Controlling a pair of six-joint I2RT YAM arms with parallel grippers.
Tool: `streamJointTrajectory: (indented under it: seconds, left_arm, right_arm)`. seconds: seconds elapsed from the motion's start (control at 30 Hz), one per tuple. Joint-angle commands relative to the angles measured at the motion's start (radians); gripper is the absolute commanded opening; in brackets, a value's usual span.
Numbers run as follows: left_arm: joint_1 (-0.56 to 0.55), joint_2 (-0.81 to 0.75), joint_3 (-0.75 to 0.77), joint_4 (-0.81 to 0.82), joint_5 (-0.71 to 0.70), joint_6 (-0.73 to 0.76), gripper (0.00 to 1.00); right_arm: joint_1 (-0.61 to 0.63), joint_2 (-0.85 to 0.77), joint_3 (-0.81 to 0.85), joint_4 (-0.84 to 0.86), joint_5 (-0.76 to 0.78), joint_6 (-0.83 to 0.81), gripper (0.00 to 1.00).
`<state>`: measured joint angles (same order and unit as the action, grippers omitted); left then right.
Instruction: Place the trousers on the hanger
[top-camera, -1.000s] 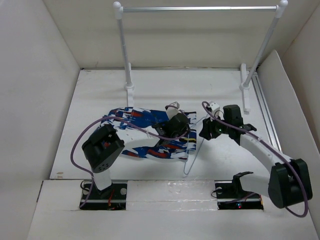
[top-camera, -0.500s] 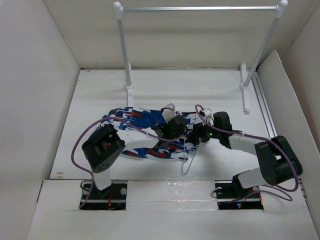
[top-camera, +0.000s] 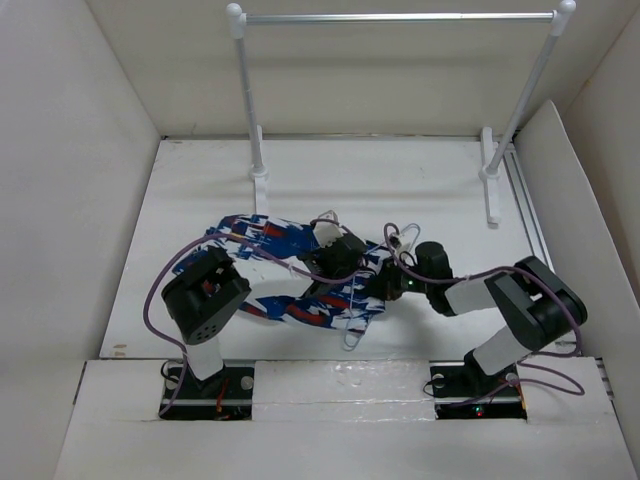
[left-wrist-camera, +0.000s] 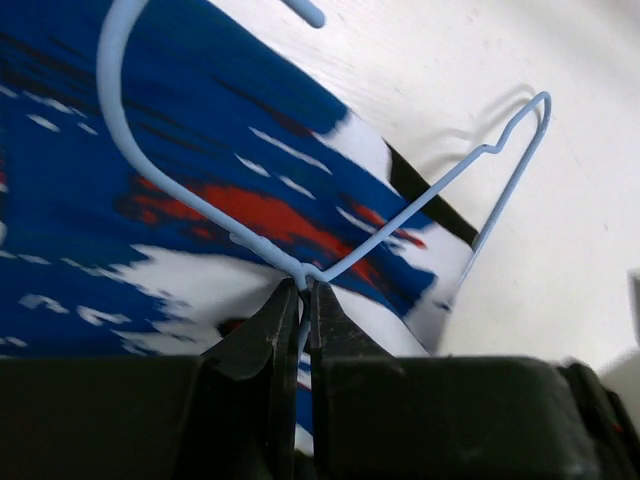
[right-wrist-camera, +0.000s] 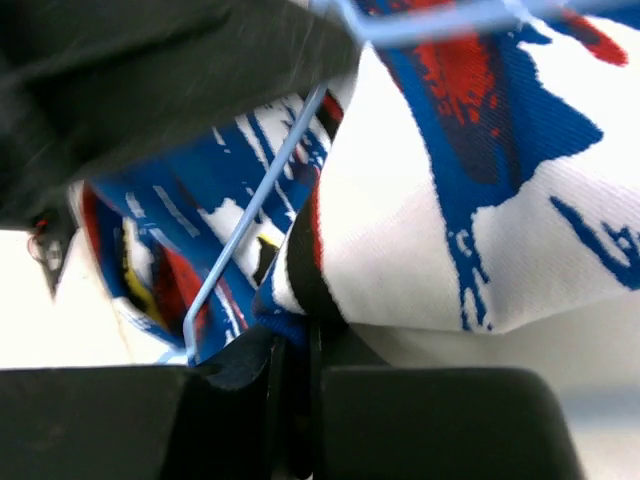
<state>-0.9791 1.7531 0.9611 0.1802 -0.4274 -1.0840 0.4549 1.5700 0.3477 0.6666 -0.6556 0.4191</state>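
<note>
The blue patterned trousers (top-camera: 268, 240) lie folded on the white table, in the middle of the top view. The pale blue wire hanger (left-wrist-camera: 200, 205) lies over them; its lower corner (top-camera: 355, 338) sticks out toward the near edge. My left gripper (left-wrist-camera: 304, 288) is shut on the hanger at the twisted neck under the hook. My right gripper (right-wrist-camera: 298, 335) is shut on a folded edge of the trousers (right-wrist-camera: 450, 210), right beside the left gripper (top-camera: 335, 255). The hanger wire (right-wrist-camera: 250, 215) crosses the cloth in the right wrist view.
A white-posted rail rack (top-camera: 400, 17) stands at the back, its feet (top-camera: 259, 180) on the table. White walls box in the table on the left, the right and the back. Purple cables (top-camera: 160, 290) loop off both arms.
My right arm has swung left and closed on the trousers beside my left gripper. The hanger and the cloth under it have shifted to the left.
</note>
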Motion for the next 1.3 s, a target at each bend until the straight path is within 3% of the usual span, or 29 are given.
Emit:
streamJointTrajectory:
  seconds: [0.0,0.13,0.2,0.33,0.43,0.5,0.63,0.7,0.8,1.03,1.27]
  left_arm:
    - [0.048,-0.064,-0.039,-0.031,-0.091,0.013,0.0]
    - [0.076,-0.084,-0.056,-0.053,-0.12,0.03,0.0]
    - [0.085,-0.095,-0.082,-0.056,-0.123,0.042,0.0]
    - [0.085,-0.11,-0.122,-0.058,-0.114,0.079,0.0]
    - [0.085,-0.141,-0.163,-0.047,-0.102,0.133,0.0]
    - [0.076,-0.161,-0.182,-0.045,-0.08,0.192,0.0]
    - [0.004,-0.141,-0.147,-0.034,-0.045,0.297,0.0]
    - [-0.045,-0.093,-0.081,-0.134,-0.127,0.282,0.0]
    - [-0.024,-0.089,-0.068,-0.177,-0.166,0.245,0.0]
    - [0.066,-0.196,-0.145,-0.24,-0.204,0.274,0.0]
    - [0.089,-0.143,-0.062,-0.254,-0.212,0.19,0.0]
  right_arm:
    - [-0.002,-0.1,-0.048,-0.034,-0.053,0.04,0.0]
    - [-0.045,-0.312,-0.096,-0.171,-0.041,0.047,0.0]
    - [-0.128,-0.46,-0.087,-0.324,-0.024,0.031,0.0]
    - [-0.25,-0.596,-0.021,-0.496,-0.007,-0.076,0.0]
    - [-0.378,-0.567,0.043,-0.593,-0.038,-0.175,0.0]
    - [-0.421,-0.48,0.091,-0.564,-0.05,-0.203,0.0]
    - [-0.414,-0.24,0.272,-0.535,-0.118,-0.255,0.0]
    - [-0.389,-0.17,0.389,-0.584,-0.085,-0.276,0.0]
    - [-0.418,-0.183,0.439,-0.659,-0.044,-0.313,0.0]
    - [-0.675,-0.191,0.37,-0.786,-0.101,-0.508,0.0]
    - [-0.685,-0.194,0.295,-0.849,-0.09,-0.595,0.0]
